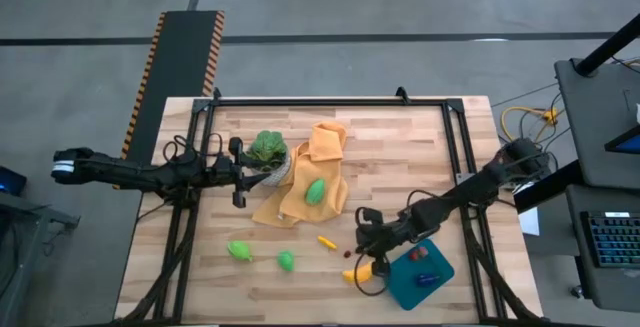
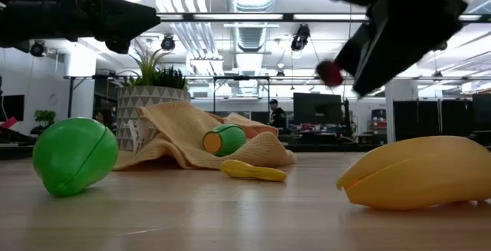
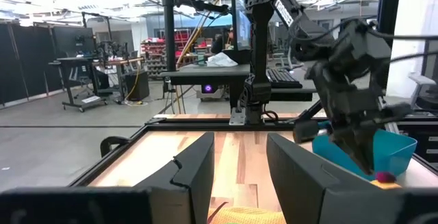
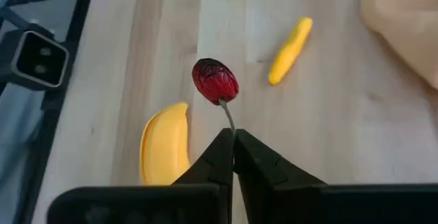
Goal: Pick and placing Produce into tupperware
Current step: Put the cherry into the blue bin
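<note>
Open-plan robotics lab/office: exposed ceiling ducts (image 2: 253,28) w/ strip lights, dark computer monitors (image 2: 318,109) on desks, wheeled black equipment carts (image 3: 79,80), polished grey concrete floor (image 1: 400,2), hazard-striped black ramp (image 1: 175,62).

Left fingers (image 3: 239,183) apart, right arm (image 3: 349,94) over teal tupperware (image 3: 383,152)

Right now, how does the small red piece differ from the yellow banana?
The small red piece hangs in the air, pinched by its thin stem in the shut right hand; the yellow banana lies on the wooden table, untouched. The red piece is round, dark and much smaller; the banana is long, curved and bright yellow. Both are outside the teal tupperware.
</note>
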Controlling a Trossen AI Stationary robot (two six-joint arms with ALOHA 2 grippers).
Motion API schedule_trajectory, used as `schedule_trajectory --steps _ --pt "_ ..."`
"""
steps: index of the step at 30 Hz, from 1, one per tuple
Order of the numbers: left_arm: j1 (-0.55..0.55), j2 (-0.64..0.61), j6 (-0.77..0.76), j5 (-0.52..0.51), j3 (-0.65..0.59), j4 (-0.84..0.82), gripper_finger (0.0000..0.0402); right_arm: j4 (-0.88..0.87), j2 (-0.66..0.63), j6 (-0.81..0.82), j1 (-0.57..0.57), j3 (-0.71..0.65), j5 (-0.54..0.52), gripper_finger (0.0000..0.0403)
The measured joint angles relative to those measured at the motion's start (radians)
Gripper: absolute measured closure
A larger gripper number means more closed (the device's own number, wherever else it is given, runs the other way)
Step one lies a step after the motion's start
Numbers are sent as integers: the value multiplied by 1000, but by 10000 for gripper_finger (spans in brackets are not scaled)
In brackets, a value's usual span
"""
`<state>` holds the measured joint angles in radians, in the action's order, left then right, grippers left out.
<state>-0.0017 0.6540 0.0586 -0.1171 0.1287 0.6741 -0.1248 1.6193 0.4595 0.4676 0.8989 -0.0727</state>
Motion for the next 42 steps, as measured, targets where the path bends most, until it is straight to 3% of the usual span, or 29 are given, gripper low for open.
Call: schedule_trajectory --steps 6,17,34,42 --pt "0 2 0 2 -1 -1 281 -166 -165 30 58 9 -6 395" --pt "0 3 0 1 0 -1 281 -454 -410 327 225 27 -48 395" --pt "0 5 -1 1 -2 -1 281 -795 -390 898 409 25 -11 394" --pt "0 7 -1 1 -2 -1 281 -813 -312 989 429 25 83 394"
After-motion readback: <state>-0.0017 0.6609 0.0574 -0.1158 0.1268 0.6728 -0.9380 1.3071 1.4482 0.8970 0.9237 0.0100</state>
